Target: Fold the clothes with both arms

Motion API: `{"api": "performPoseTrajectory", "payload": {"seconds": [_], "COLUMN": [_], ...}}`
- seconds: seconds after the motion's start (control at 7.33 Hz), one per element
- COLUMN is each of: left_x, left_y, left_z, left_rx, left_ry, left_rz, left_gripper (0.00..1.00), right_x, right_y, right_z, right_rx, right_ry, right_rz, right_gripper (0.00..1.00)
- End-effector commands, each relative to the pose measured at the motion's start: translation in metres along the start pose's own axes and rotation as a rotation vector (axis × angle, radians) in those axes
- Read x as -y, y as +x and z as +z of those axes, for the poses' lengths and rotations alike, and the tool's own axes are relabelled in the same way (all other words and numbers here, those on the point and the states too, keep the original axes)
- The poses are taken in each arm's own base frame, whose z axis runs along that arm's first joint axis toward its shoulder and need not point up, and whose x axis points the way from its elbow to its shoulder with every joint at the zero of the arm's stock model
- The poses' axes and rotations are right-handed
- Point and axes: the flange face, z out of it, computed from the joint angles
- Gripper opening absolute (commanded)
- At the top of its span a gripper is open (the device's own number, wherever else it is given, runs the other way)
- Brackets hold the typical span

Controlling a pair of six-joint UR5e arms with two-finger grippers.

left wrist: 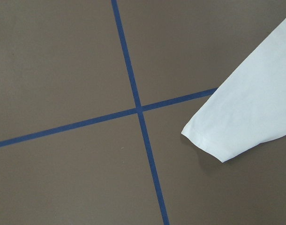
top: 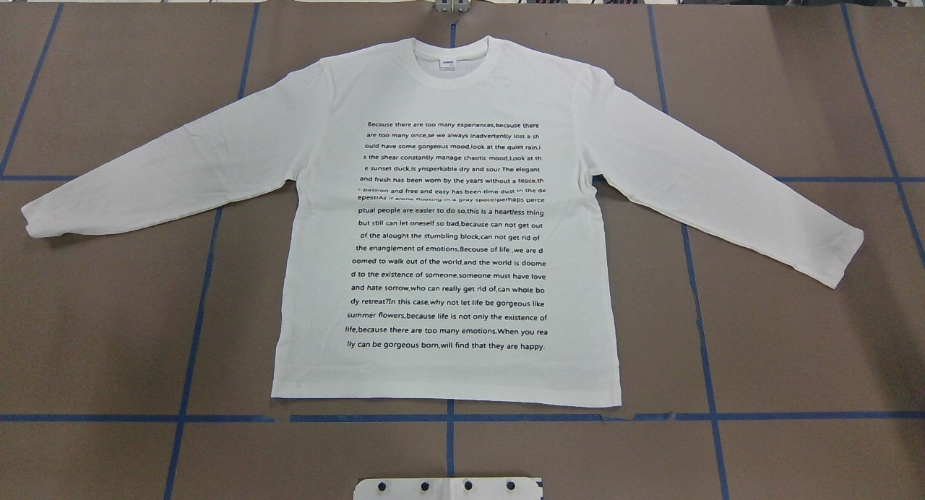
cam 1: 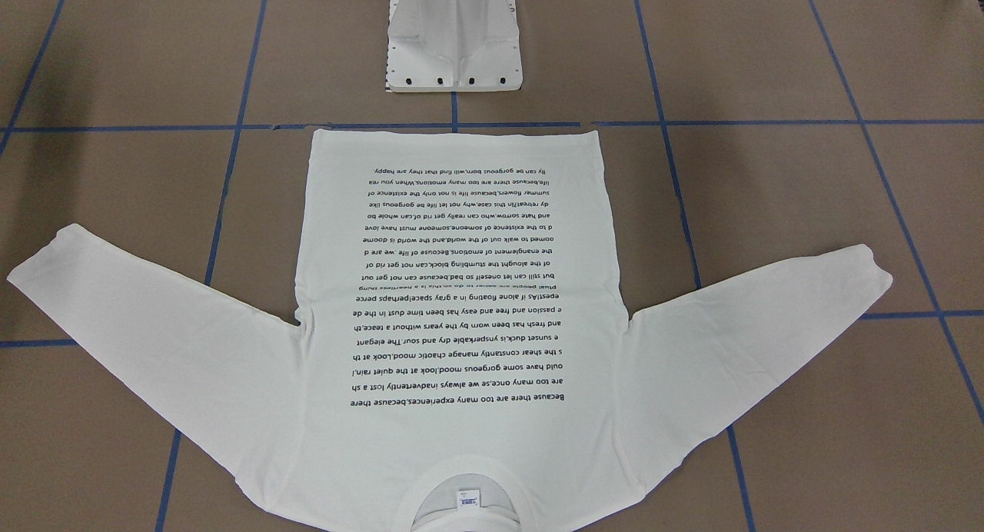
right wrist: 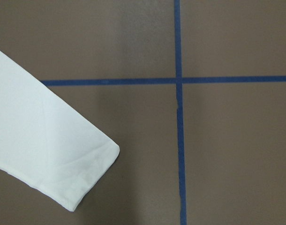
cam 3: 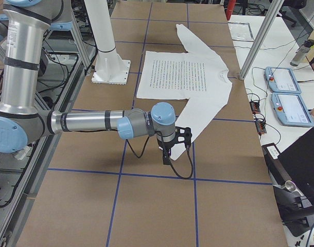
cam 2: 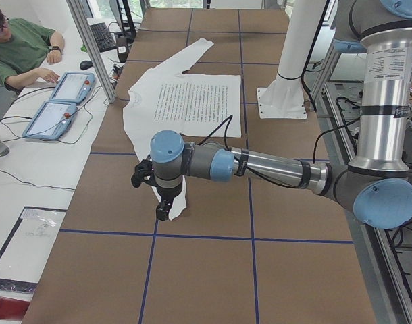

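The clothes are one white long-sleeved T-shirt (top: 448, 218), lying flat with the black text side up. Its collar (top: 449, 61) points away from the robot and both sleeves are spread out. My left gripper (cam 2: 159, 202) hangs over the left sleeve's cuff (left wrist: 213, 140). Over the right sleeve's cuff (right wrist: 86, 173) hangs my right gripper (cam 3: 170, 152). Each gripper shows only in a side view, so I cannot tell whether either is open or shut. No fingers appear in the wrist views.
The white pedestal base (cam 1: 453, 48) stands just behind the shirt's hem. Blue tape lines (top: 448, 417) grid the brown tabletop. A seated person (cam 2: 20, 50) and control tablets (cam 2: 61, 101) are at a side table past the collar end, behind metal posts (cam 2: 91, 50).
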Motion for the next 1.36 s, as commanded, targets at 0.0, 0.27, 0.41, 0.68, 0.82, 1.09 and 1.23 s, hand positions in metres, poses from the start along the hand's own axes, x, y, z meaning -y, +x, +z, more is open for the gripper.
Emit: {"api": "performPoseTrajectory", "payload": {"seconds": [0.0,0.27,0.41,0.68,0.82,1.09,1.23], "left_x": [0.001,-0.001,-0.001,-0.003,-0.004,-0.005,-0.005], "left_y": [0.001,0.001,0.001,0.0,-0.001,-0.001,-0.001], "left_z": [-0.001,-0.001,-0.001,0.001,0.002,0.002,0.002], "left_rx": [0.001,-0.001,-0.001,0.0,0.0,0.0,0.0], "left_ry": [0.007,0.007,0.007,0.003,0.001,0.0,0.0], "left_rz": [0.006,0.005,0.005,0.003,0.001,0.0,0.0], "left_gripper": [1.0,1.0,1.0,1.0,1.0,1.0,1.0], "right_x": [0.026,0.017,0.017,0.019,0.015,0.012,0.01], "right_y": [-0.001,-0.042,-0.056,-0.059,-0.054,-0.055,-0.054], "right_z": [0.075,0.119,0.136,0.163,0.171,0.175,0.178], "right_rx": [0.057,0.103,0.091,0.055,0.045,0.044,0.043], "right_ry": [0.036,0.035,0.033,0.017,0.004,-0.007,-0.013], "right_rz": [0.016,0.063,0.049,0.064,0.068,0.065,0.065], "right_gripper": [1.0,0.95,0.88,0.81,0.8,0.78,0.77]}}
